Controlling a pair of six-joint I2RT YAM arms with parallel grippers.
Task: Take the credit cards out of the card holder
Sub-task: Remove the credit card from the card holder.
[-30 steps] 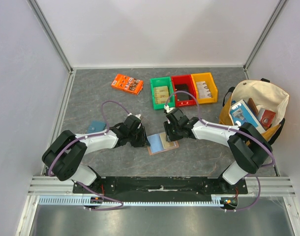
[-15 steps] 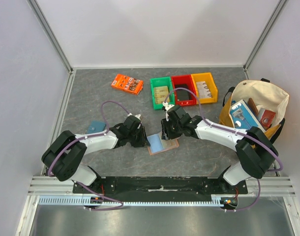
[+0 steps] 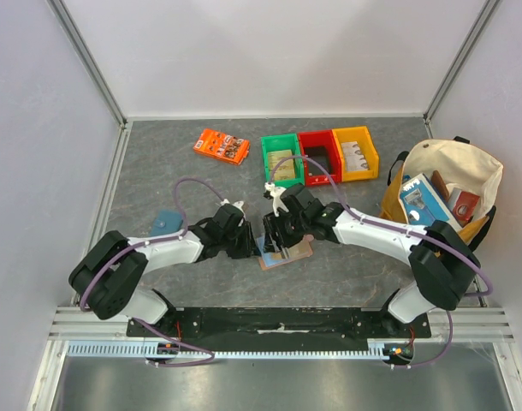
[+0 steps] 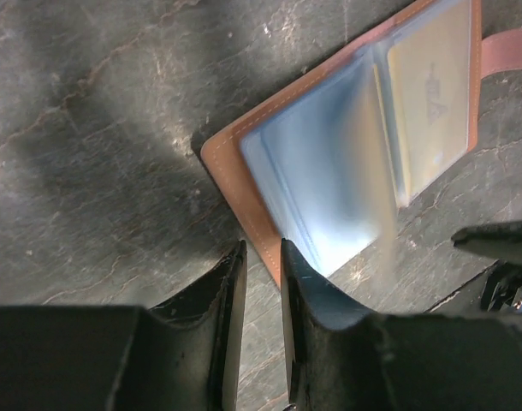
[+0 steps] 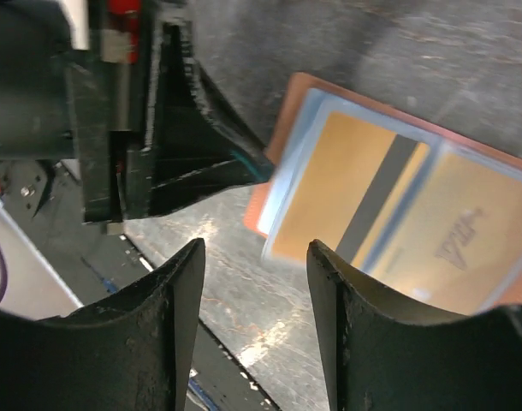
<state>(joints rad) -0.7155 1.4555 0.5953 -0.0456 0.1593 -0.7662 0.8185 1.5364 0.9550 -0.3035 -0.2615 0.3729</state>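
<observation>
Risk of pinching a clear sleeve [image 5: 299, 175] instead of a card [image 5: 372, 197]: loose, blurred leaf directly under the open jaws. Risk of dragging or lifting the holder [image 4: 222, 150] through a weak clamp at its 9 o'clock edge.

State of left gripper [image 4: 263, 253]: narrow, clamped on the leather cover edge.

State of right gripper [image 5: 254, 253]: spread apart, empty, poised over the sleeves from 1 o'clock.

Position of holder: open flat at table centre, bins [image 3: 319, 156] at 12 o'clock.

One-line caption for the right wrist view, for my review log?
Right gripper open over the unfolded card holder, gold cards showing in clear sleeves, left gripper at its edge.
</observation>
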